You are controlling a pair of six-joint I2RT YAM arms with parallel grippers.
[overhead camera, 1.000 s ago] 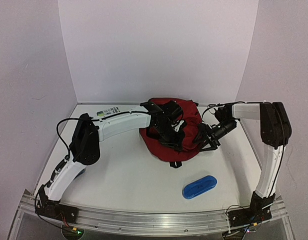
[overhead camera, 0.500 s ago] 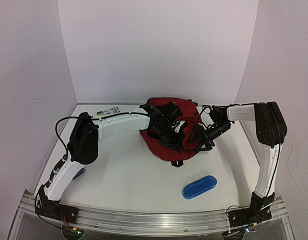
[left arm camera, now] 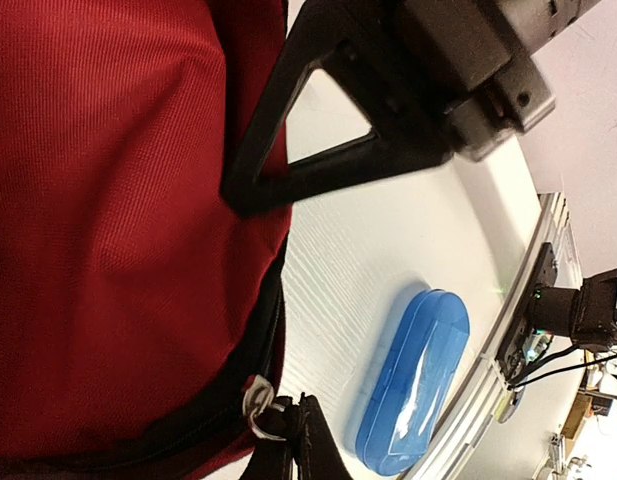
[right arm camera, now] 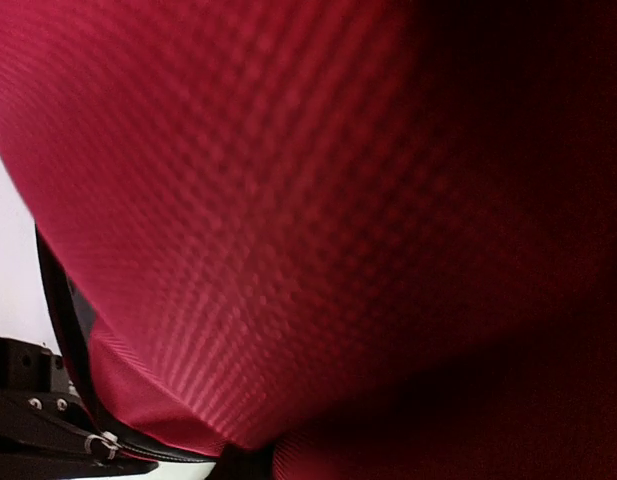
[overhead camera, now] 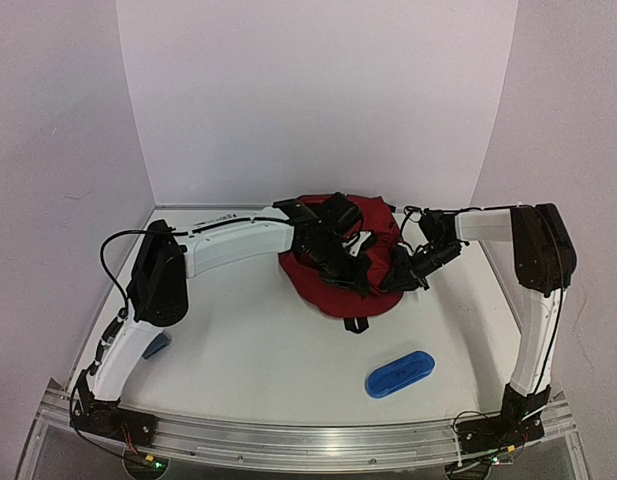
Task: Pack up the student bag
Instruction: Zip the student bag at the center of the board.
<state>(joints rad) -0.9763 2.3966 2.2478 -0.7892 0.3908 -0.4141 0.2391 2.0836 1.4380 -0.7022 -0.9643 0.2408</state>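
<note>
One red backpack (overhead camera: 340, 290), lying far-centre on tabletop (overhead camera: 248, 345), opening stage: left jaws pressed together on its zip pull (left arm camera: 256, 402), right jaws against fabric, grip unclear; next move likely needs taut cloth and a steady zip draw.

Translucent blue oblong plastic case (overhead camera: 399, 372) lying flat on white tabletop (overhead camera: 258, 345), long axis slanted, close to near edge. Small blue object (overhead camera: 158, 344) at left side, partly hidden. Silver metal rail (overhead camera: 308, 442) along front. Plain pale walls (overhead camera: 318, 100) behind and at both sides.
</note>
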